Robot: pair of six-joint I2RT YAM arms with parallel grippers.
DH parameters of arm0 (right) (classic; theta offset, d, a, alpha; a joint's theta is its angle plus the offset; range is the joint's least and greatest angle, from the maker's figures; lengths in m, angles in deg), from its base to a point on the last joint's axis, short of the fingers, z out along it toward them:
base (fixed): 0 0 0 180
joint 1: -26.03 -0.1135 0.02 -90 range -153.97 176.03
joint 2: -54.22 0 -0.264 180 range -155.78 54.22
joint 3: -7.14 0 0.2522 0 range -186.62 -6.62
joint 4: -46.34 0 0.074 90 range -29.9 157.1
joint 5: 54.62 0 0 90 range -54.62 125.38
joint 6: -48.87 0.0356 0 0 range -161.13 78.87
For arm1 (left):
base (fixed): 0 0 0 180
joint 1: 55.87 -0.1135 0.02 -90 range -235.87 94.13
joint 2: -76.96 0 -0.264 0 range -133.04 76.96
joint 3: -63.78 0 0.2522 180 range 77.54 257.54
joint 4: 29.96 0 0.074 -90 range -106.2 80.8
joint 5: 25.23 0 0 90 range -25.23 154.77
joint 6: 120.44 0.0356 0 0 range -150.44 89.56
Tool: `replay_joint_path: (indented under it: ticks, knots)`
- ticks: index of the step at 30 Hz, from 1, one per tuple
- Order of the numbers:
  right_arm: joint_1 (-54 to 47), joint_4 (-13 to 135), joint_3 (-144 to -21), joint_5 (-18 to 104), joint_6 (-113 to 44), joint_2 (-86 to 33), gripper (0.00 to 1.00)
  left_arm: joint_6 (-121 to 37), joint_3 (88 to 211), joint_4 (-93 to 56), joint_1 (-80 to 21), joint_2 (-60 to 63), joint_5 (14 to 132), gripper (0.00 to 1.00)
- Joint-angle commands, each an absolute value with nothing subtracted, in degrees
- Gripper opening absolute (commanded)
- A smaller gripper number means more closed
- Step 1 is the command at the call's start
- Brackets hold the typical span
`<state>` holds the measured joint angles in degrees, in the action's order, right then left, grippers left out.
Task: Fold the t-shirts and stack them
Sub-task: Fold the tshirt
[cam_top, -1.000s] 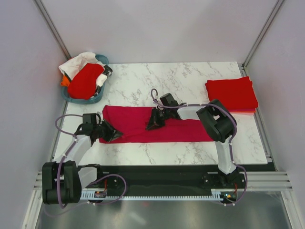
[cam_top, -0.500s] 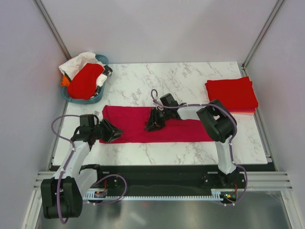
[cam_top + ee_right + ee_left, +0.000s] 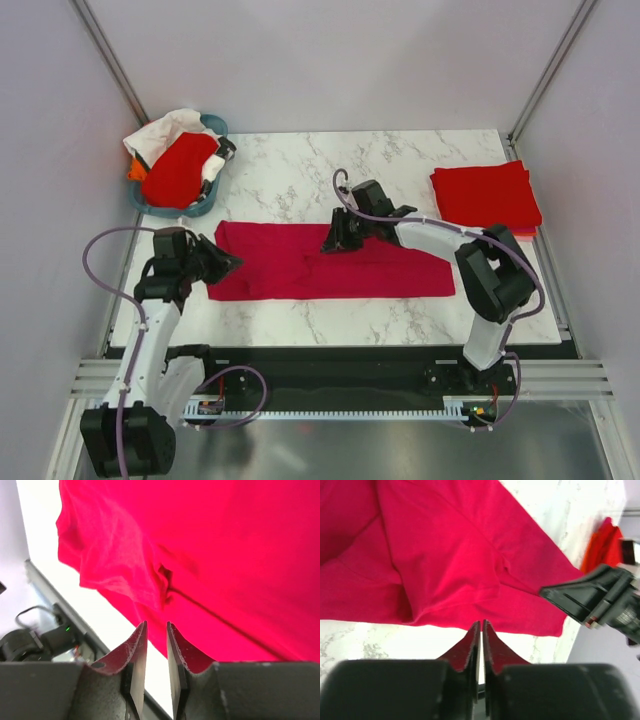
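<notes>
- Crimson t-shirt [image 3: 300, 265] is lying in a long flat strip across the middle of the marble table [image 3: 400, 160]. There are creases and a small pucker near its centre.
- My left gripper [image 3: 227, 265] is at the shirt's left end. On the wrist view the fingers [image 3: 470, 642] are pinched almost together with only a hairline between them, and no cloth in it. The tips don't touch the fabric.
- My right gripper [image 3: 333, 240] sits at the shirt's far edge, about midway along. Its jaws are a narrow slot apart and empty.
- The folded red t-shirts [image 3: 487, 195] are stacked beyond the shirt's right end, close but apart. I can't count the layers.
- The teal basket [image 3: 218, 127] is beyond the shirt's left end, with a red t-shirt [image 3: 178, 170] and a white cloth [image 3: 160, 130] heaped in it. What's under them is hidden.
- There's bare marble beyond the shirt's far edge and a thinner strip along its near edge.
</notes>
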<state>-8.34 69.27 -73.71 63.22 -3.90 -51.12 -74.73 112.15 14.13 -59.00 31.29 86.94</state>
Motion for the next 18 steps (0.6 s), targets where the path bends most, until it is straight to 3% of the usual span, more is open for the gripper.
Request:
replay_joint_path:
  ticks: [1, 3, 8, 16, 18]
  knots:
    - [-8.33, 72.05, -72.19, 53.86, -8.26, -44.94, 0.28, -72.36, 114.54, 13.08, -59.12, 28.45, 83.14, 0.07]
    - [-8.33, 72.58, -69.91, 48.76, -9.57, -42.65, 0.27, -72.89, 114.28, 11.58, -59.21, 26.95, 82.17, 0.02]
    - [-7.81, 74.16, -63.24, 38.39, -11.86, -34.21, 0.02, -74.03, 113.57, 4.81, -58.16, 20.82, 81.48, 0.02]
    - [-6.4, 83.21, -55.58, 12.82, -4.23, -21.64, 0.0, -75.35, 116.04, -1.86, -56.57, 8.41, 79.71, 0.02]
    - [-5.26, 82.96, -52.85, 14.36, -4.13, -19.19, 0.0, -75.88, 116.56, -3.45, -56.57, 5.61, 78.05, 0.02]
